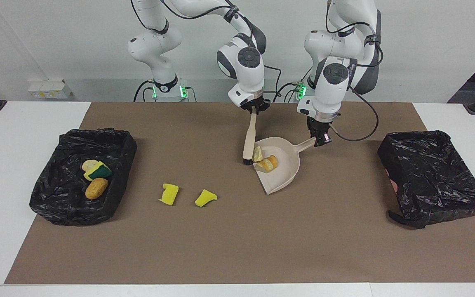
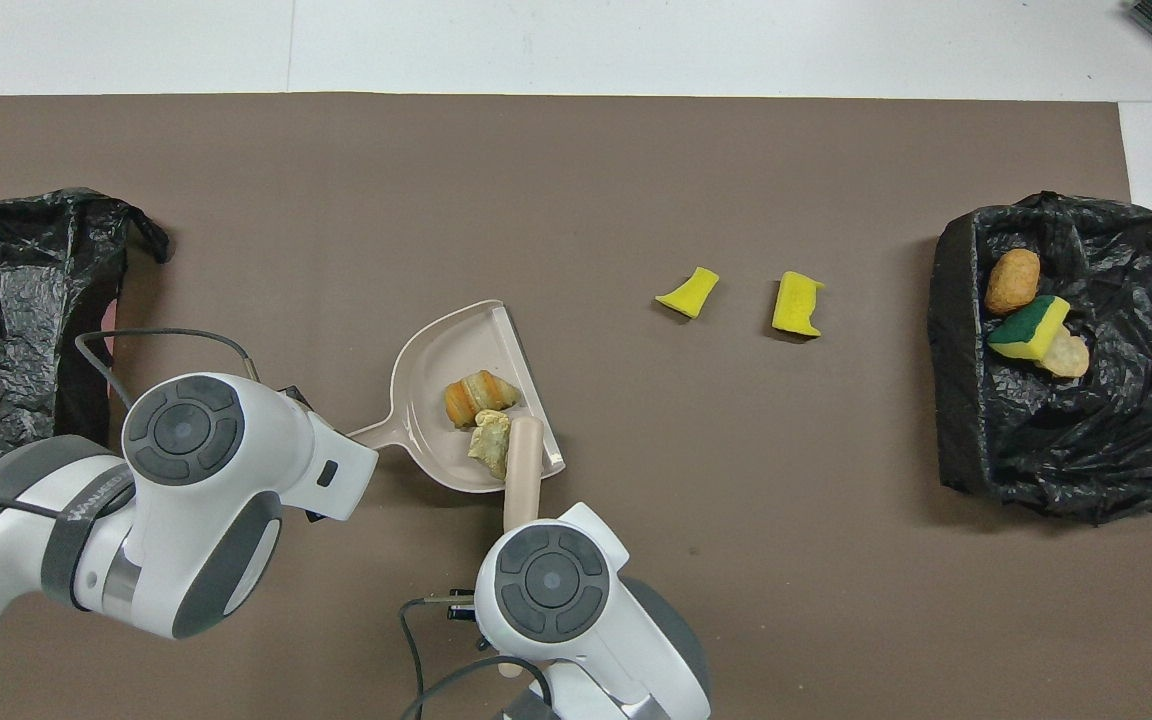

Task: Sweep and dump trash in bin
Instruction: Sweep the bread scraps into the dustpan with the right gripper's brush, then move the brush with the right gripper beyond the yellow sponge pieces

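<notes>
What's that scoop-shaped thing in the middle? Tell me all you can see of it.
It is a beige, plastic-looking dustpan with a flat tray, raised walls and a short handle. It rests on the brown mat, its handle clamped in the left gripper. Two bread-like scraps lie inside it, and the brush stands at its open lip.

Two Franka arms, glossy white shells w/ dark grey joint bands & round grey end caps. Black cables loop along each. Green LEDs at bases. Black grippers. Grey lettering on left arm's band.
</notes>
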Available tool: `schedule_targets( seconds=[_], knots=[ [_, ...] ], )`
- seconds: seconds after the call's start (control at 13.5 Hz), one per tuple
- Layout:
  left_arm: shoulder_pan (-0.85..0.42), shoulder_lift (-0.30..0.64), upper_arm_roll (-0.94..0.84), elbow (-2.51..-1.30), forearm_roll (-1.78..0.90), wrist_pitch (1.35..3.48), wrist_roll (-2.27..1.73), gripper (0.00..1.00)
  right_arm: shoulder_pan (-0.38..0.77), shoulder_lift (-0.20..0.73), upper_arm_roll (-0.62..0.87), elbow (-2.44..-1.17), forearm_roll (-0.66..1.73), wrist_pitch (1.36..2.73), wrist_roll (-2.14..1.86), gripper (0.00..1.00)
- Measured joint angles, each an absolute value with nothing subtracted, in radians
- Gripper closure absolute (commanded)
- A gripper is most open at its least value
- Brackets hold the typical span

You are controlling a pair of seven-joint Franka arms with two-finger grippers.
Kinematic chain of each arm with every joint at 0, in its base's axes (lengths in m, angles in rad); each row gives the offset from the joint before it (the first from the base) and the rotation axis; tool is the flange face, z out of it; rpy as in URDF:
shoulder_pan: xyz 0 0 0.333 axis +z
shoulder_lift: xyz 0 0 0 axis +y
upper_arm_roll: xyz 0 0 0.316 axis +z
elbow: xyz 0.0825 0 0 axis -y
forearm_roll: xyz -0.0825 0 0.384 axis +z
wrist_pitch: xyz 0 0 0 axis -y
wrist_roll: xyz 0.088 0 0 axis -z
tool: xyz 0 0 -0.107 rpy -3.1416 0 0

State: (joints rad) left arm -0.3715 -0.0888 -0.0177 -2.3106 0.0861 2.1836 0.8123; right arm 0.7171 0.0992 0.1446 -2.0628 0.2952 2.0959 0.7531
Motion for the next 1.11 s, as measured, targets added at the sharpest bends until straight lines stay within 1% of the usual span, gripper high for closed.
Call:
schedule_targets(
  seconds=[0.37, 0.52, 0.59, 0.81, 1.11],
  knots=[
    [-0.371, -0.089, -0.014, -2.313, 0.086, 2.225, 0.780, 1.00, 0.671, 0.068, 0.128, -2.027, 0.278, 2.045, 0.689, 1.00],
    [-0.371, -0.089, -0.013, -2.313, 0.086, 2.225, 0.773, 1.00, 0.628, 0.079, 0.128, -1.991, 0.210, 2.029, 0.663, 1.00],
    [-0.371, -0.089, -0.013, -2.313, 0.086, 2.226, 0.765, 1.00, 0.599, 0.090, 0.127, -1.964, 0.168, 1.993, 0.625, 1.00],
    [-0.371, -0.089, -0.013, -2.314, 0.086, 2.234, 0.747, 1.00, 0.478, 0.151, 0.122, -1.852, 0.042, 1.863, 0.501, 1.00],
    [-0.371, -0.089, -0.013, -2.315, 0.086, 2.241, 0.703, 1.00, 0.250, 0.241, 0.117, -1.771, -0.139, 1.791, 0.354, 1.00]
  ],
)
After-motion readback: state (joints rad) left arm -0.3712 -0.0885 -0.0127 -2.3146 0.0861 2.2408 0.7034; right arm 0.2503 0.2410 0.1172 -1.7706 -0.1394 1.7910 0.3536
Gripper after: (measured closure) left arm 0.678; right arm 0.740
